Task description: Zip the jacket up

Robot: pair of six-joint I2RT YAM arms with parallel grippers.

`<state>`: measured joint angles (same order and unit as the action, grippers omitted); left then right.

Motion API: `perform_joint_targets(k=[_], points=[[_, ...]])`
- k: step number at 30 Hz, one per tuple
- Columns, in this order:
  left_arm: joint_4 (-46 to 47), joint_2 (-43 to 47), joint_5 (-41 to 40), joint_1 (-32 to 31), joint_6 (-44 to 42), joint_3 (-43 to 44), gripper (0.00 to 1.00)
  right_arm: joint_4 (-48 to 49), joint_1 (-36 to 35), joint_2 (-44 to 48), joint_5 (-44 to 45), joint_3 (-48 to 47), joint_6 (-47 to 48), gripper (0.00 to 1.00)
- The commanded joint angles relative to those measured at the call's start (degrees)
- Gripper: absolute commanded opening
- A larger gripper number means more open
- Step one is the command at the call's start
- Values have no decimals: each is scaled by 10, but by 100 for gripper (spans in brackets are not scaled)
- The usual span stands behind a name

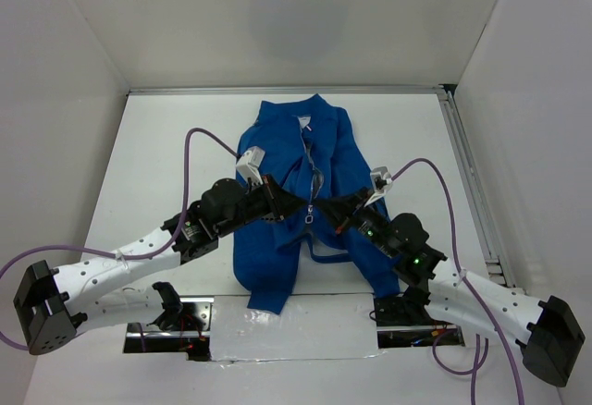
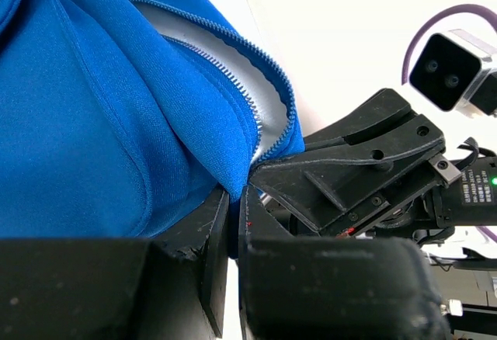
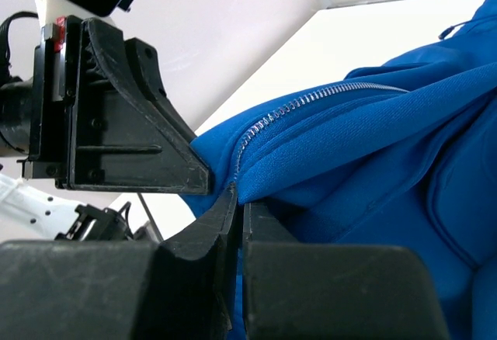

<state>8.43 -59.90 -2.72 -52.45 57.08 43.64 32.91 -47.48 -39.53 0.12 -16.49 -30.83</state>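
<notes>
Soft, floppy royal-blue fabric jacket point(image 1: 268, 266) lies spread on the white table point(image 1: 166, 146), left gripper point(image 2: 235, 196) and right gripper point(image 3: 239, 192) both clamped on its front edges by the zipper point(image 2: 233, 72), so I'd grab close there or it'll bunch.

A robot lab cell: white panel walls point(image 1: 277, 17) enclose a white table point(image 1: 166, 146).

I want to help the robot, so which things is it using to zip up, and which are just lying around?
For the job:
- the jacket
- its zipper
- the left gripper and right gripper, both pinching the jacket near the zipper's bottom end

Just there:
- the purple cables
- the metal rail along the right edge of the table
</notes>
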Motion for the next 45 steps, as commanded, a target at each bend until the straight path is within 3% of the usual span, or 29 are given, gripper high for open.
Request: perform_joint_targets(k=[1,13,22,31,38,45], points=[[50,13,19,-5,-7,7,0,83,-2,9,30,-21,-2,0],[67,9,51,-6,-32,-5,0,95,8,-10,42,-31,-29,0],[19,-10,54,-6,-53,-14,0,77,26,6,57,-46,-50,0],[64,-20,82,-6,-58,-27,0,87,57,-11,1,-54,-126,0],[89,-34,67,-5,-65,-7,0,92,56,-35,-107,-60,-162,0],[69,-50,31,-6,-50,-3,0,67,56,-11,-99,-61,-193,0]])
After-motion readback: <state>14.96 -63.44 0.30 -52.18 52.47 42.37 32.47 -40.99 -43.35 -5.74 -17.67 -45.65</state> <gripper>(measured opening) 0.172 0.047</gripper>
